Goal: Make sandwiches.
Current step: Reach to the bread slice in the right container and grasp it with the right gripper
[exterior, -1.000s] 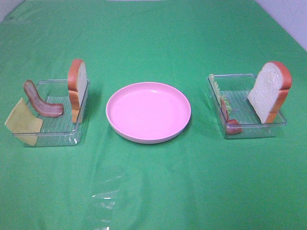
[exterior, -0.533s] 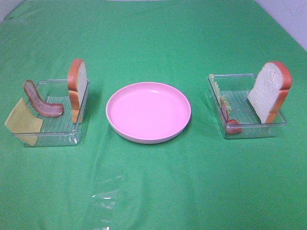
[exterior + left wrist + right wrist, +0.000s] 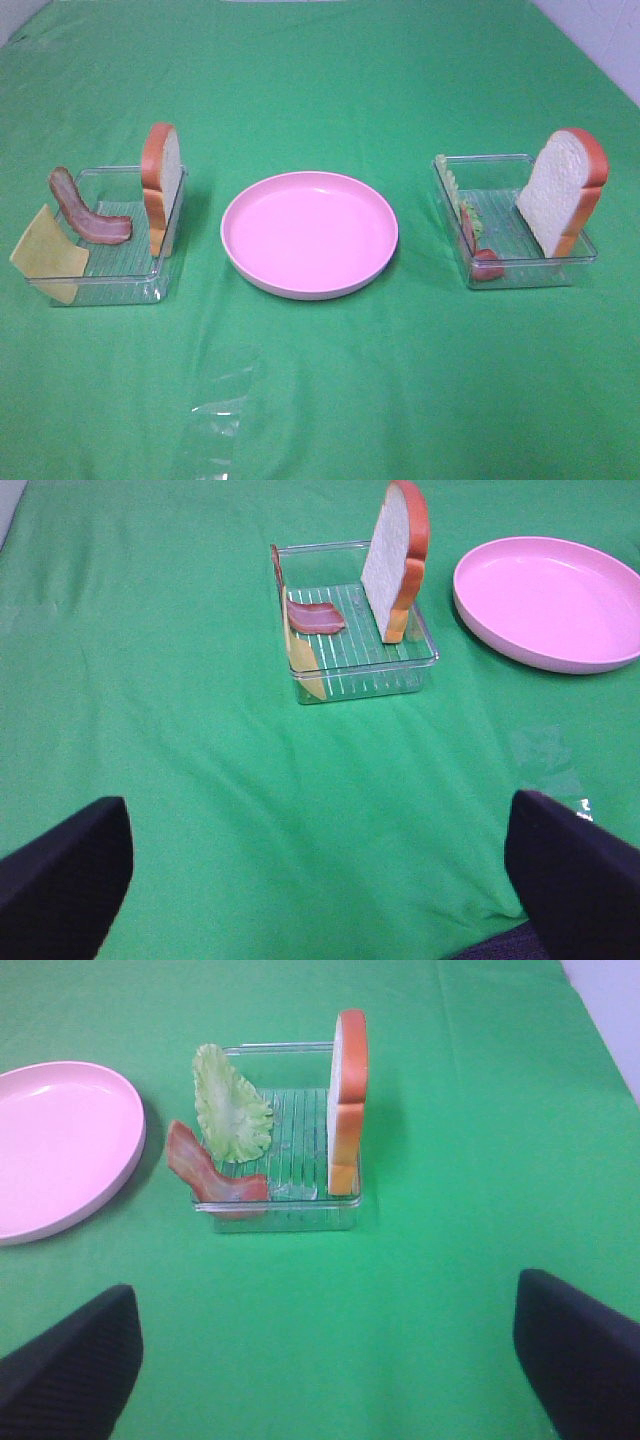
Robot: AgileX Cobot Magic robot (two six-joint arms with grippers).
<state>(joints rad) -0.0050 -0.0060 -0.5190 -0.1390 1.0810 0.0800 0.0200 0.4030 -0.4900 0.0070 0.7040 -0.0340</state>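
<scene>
No sandwich is stacked. The left clear tray (image 3: 100, 291) holds an upright bread slice (image 3: 163, 180), a bacon strip (image 3: 90, 218) and a cheese square (image 3: 48, 258). The right clear tray (image 3: 520, 280) holds a leaning bread slice (image 3: 562, 190), lettuce (image 3: 453, 182) and bacon (image 3: 485, 263). Neither gripper shows in the exterior view. In the left wrist view my left gripper (image 3: 320, 880) is open and empty, well short of its tray (image 3: 365, 680). In the right wrist view my right gripper (image 3: 325, 1370) is open and empty, well short of its tray (image 3: 285, 1215), with its lettuce (image 3: 232, 1105).
A round pink plate (image 3: 308, 230) lies between the trays with nothing on it. A green cloth (image 3: 320, 80) covers the table. A clear, crinkled patch of film (image 3: 220, 410) lies near the front edge. A white wall (image 3: 610, 40) borders the far right.
</scene>
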